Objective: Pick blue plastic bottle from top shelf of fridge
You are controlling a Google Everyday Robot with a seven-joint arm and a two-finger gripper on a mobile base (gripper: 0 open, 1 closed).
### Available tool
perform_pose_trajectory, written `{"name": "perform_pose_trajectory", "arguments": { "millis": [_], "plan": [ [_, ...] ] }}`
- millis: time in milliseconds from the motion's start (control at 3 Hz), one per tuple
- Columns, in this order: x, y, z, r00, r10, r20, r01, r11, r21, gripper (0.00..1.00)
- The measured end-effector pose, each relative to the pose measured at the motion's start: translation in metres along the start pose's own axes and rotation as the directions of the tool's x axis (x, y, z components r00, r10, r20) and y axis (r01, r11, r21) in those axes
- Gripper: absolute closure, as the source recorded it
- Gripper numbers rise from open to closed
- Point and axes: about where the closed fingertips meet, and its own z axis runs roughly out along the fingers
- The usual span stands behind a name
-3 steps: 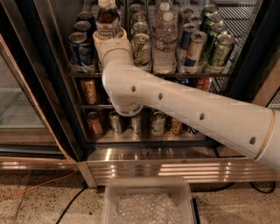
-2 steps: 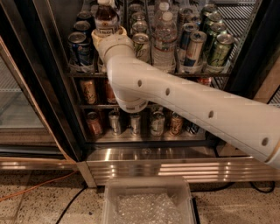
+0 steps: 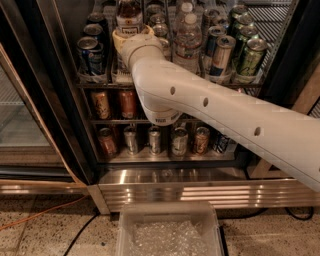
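Observation:
The blue plastic bottle [image 3: 129, 11], slim with dark brown liquid and a white label, stands in the left part of the top shelf [image 3: 100, 84] of the fridge [image 3: 59, 85]; its cap is cut off by the top edge. My white arm reaches in from the right. My gripper [image 3: 131, 41] is at the bottle's lower body, right at the label, and the cream wrist hides the bottle's base.
Blue cans [image 3: 90, 52] stand left of the bottle, ribbed water bottles [image 3: 187, 40] and green cans [image 3: 250, 56] to its right. Two lower racks hold cans [image 3: 127, 103]. A clear bin [image 3: 167, 232] sits on the floor before the steel grille [image 3: 200, 192]. A glass door [image 3: 20, 115] is at left.
The wrist and the brown bottle have shifted slightly right and up relative to the blue cans. The elbow has moved a little to the right.

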Motion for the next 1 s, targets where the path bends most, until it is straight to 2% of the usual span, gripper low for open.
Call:
{"name": "perform_pose_trajectory", "arguments": {
  "millis": [333, 667, 1000],
  "plan": [
    [0.0, 0.0, 0.0, 1.0, 0.001, 0.001, -0.001, 1.0, -0.001, 1.0],
    [0.008, 0.009, -0.016, 1.0, 0.024, -0.002, -0.024, 0.9984, -0.052, 1.0],
    [0.026, 0.027, -0.049, 0.998, 0.057, -0.02, -0.059, 0.9884, -0.14, 1.0]
  ]
}}
